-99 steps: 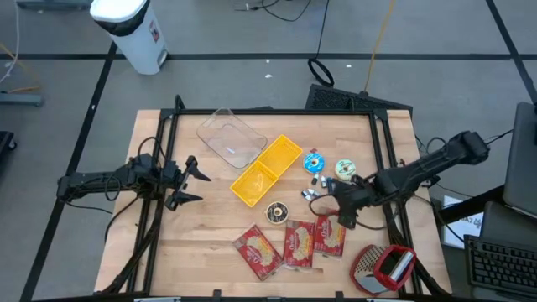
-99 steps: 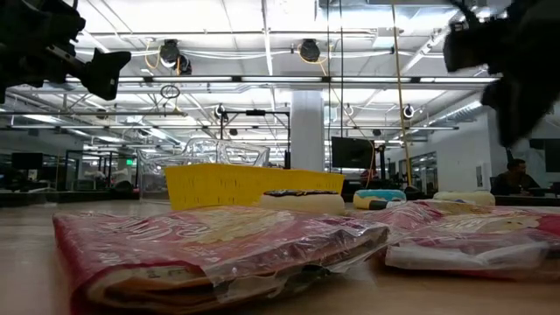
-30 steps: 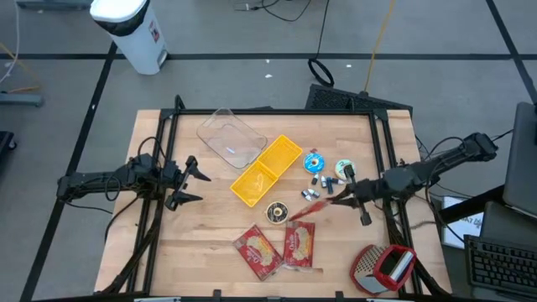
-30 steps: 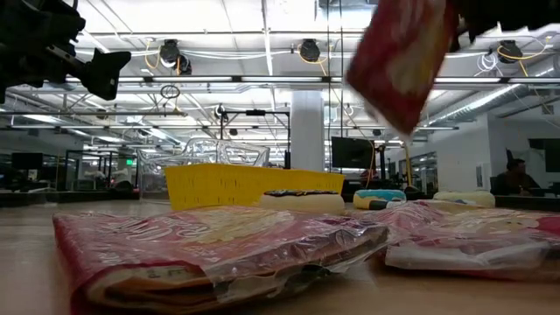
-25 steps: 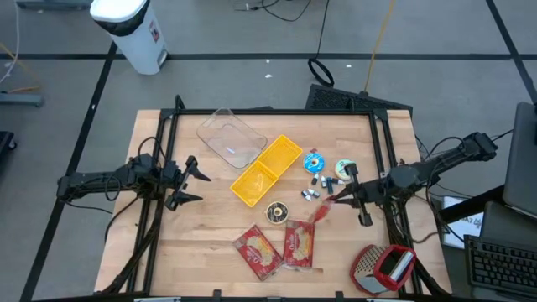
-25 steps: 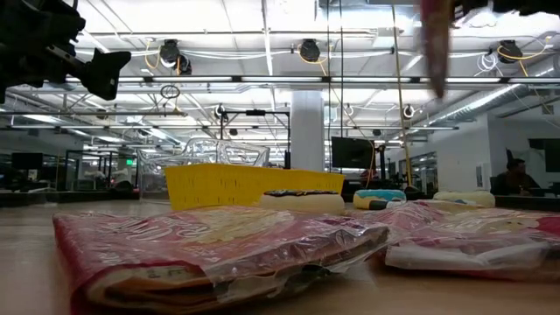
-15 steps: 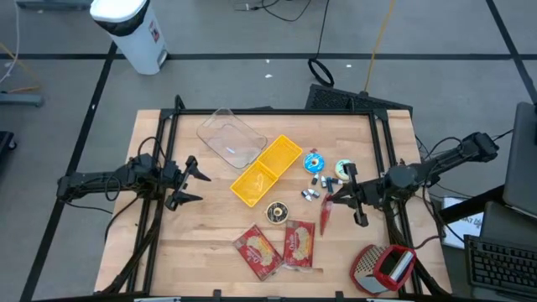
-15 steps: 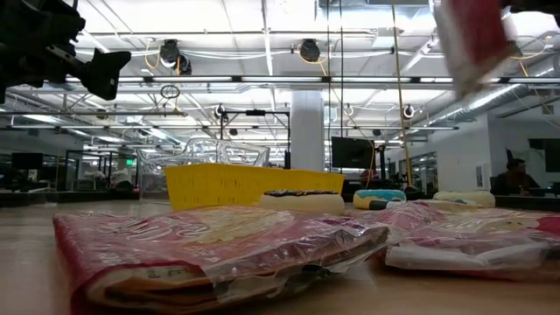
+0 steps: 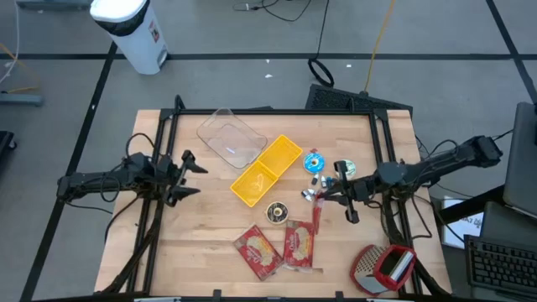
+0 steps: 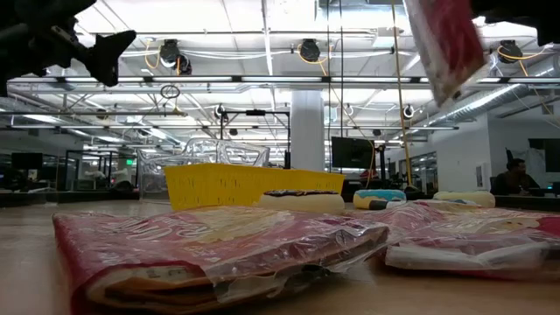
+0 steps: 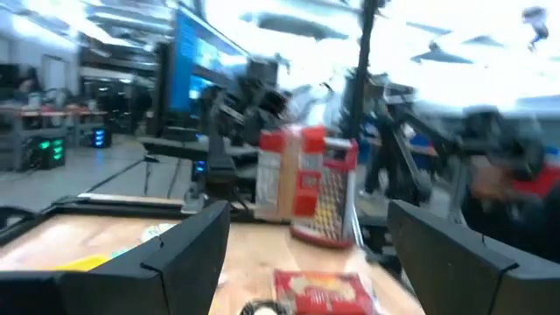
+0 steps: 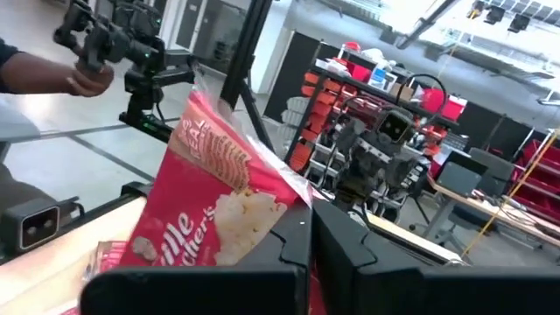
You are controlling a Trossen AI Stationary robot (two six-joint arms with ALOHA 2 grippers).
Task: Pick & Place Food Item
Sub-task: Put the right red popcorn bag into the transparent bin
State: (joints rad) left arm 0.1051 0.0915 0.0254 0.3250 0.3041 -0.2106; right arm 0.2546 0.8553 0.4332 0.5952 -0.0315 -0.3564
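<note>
Red foil popcorn packet [image 12: 214,206] pinched by one edge in right gripper [image 9: 321,195], fingers clamped together on it, hanging clear above the wooden table [image 9: 210,243] so nothing drags over the clutter below. In high view seen edge-on as a thin red strip, between the small round tins and the packets lying flat. Hangs slanted at upper edge of low view, well above everything on the table.

Yellow tray [image 9: 266,170] open and unobstructed toward table centre, clear container [image 9: 231,138] just behind it; either a likely drop spot, tray nearer. Two more red packets [image 9: 277,246] flat at near edge, untouched.

Left gripper [image 9: 184,178] starting to rise at left table edge, fingers spread wide, holding nothing; kept out of the carrying path.

Edge grip loose-looking; packet could swing or slip during carry.
</note>
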